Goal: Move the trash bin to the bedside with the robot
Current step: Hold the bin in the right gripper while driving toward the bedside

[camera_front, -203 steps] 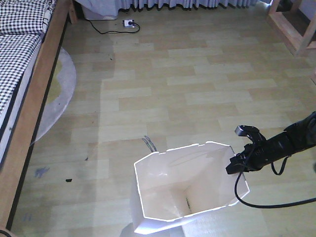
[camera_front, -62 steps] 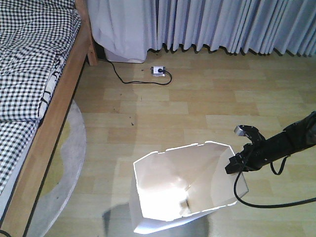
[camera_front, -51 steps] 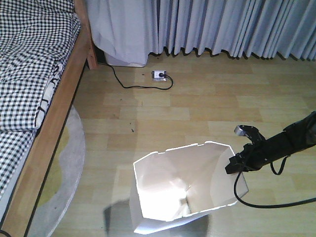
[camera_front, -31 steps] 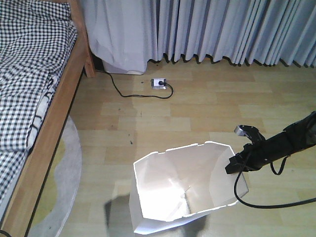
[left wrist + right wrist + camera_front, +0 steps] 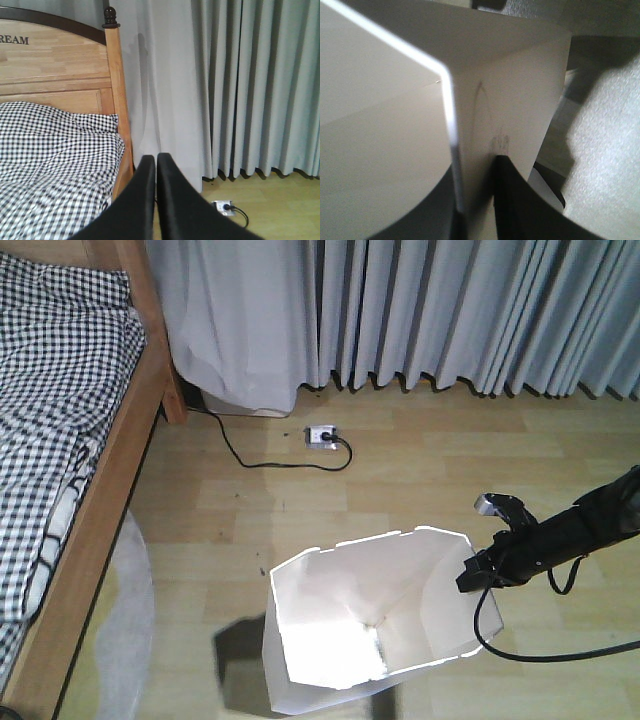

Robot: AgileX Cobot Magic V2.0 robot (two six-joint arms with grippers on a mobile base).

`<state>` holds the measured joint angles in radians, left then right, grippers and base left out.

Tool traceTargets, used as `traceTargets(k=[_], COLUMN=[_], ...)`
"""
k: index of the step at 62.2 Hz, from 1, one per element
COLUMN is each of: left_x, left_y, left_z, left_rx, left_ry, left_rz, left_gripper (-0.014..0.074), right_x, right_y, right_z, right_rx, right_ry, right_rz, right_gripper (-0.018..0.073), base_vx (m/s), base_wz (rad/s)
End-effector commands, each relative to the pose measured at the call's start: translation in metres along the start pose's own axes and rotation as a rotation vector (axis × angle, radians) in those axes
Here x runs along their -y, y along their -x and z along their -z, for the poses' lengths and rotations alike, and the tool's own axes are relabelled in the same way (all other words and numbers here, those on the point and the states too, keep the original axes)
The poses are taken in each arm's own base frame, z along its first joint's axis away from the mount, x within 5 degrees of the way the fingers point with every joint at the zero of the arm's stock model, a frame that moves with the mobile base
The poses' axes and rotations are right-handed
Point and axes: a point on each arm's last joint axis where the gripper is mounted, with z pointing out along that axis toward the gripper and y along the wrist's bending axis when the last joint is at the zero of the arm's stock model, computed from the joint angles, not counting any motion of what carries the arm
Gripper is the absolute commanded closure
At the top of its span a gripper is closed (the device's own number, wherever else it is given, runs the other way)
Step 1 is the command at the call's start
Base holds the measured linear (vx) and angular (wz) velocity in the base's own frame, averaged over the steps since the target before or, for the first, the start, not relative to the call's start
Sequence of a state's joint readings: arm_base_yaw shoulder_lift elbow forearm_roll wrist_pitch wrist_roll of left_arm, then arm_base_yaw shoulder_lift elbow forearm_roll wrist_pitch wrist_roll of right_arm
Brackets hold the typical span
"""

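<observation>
Bed [image 5: 70,450]: far left of the front view, with a light wooden frame and black-and-white checked bedding. Its headboard post stands against the curtain.
Rug [image 5: 125,640]: pale and rounded, on the floor at lower left, with its edge running under the bed frame.
Left pincer [image 5: 155,167]: seen only in its own wrist view. The two black fingers are pressed together with nothing between them, and they point toward the bed's headboard and the curtain.
Curtain [image 5: 450,310]: grey pleats across the whole back wall, reaching down to the floor.
Socket strip [image 5: 322,435]: white, on the wooden floor [image 5: 420,480] below the curtain. A black cord trails left from it toward the bed post.
Trash bin [image 5: 360,630]: white with an angular rim, held tilted off the floor at lower centre. It is well apart from the bed, with floorboards and the rug's edge between them.
Right pincer [image 5: 478,572]: on a thin black arm reaching in from the right, at the bin's right rim. The wrist view shows it clamped on the bin's wall, one finger on each side.
Cable [image 5: 560,652]: a black loop hanging below the arm, right of the bin.
</observation>
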<state>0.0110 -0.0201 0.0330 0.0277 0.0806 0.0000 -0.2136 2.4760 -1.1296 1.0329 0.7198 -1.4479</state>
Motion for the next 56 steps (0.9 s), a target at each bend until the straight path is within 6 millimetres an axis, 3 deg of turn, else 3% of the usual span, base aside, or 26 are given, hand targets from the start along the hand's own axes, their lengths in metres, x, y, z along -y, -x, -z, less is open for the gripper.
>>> traceTargets(k=[1,56], left_x=[0.0005,0.0005], left_y=[0.003,0.003], left_z=[0.0002,0.0002], left_rx=[0.069,0.069], left_ry=[-0.007,-0.007], left_rz=[0.023,0.023], left_gripper=[0.0603,0.0603], right_x=[-0.0274,-0.0273], right_y=[0.0189,0.0189], right_z=[0.0252,0.0252], right_rx=[0.08,0.08], right_ry=[0.191,0.19], right_rz=[0.009,0.009], right_gripper=[0.0564,0.0564], base_vx=[0.3,0.27], base_wz=[0.02,0.04])
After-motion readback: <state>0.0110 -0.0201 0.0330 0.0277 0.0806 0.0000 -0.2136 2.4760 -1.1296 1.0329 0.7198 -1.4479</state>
